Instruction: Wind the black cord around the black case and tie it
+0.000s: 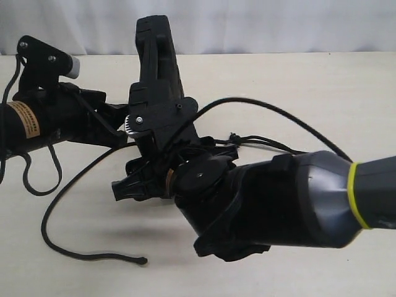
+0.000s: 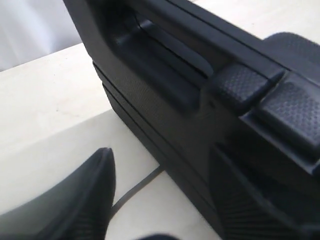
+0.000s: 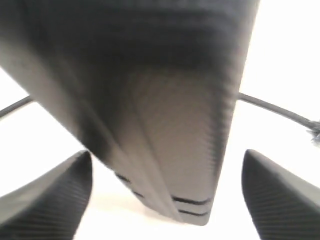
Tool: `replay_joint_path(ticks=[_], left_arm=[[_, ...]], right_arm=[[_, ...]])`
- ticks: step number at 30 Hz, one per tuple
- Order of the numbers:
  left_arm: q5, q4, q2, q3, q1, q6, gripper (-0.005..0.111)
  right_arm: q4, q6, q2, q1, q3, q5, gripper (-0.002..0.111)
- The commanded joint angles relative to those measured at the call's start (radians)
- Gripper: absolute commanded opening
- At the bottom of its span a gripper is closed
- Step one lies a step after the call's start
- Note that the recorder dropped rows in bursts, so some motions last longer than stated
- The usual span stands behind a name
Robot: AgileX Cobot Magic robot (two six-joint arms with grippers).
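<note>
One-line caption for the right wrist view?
Right gripper open astride the black case, cord running behind it.

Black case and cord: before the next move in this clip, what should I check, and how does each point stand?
1. Right gripper open around the black case: ok, gaps show on both sides.
2. Left gripper gripping the case: cannot tell; one finger stands clear of it, and the other blends into the dark case.
3. Black cord wrapped around the case: cannot tell, the grippers hide the middle.
4. Cord's free end clear to grasp: ok, it lies alone on the table.
5. Cord tied: not ok, that end lies loose.
</note>
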Motion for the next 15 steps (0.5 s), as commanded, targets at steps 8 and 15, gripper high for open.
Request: replay_joint_path(ticks=[8,15], left_arm=[[-0.033,0.004,0.003,-0.001,-0.005,-0.001,0.054],[-0.033,0.004,0.003,-0.001,-0.005,-0.001,0.054]], right_arm=[[0.121,-0.203,-0.105,-0.001,0.005,-0.012,0.083],[0.344,-0.48,-0.16,-0.001,0.005,0.011,0.083]])
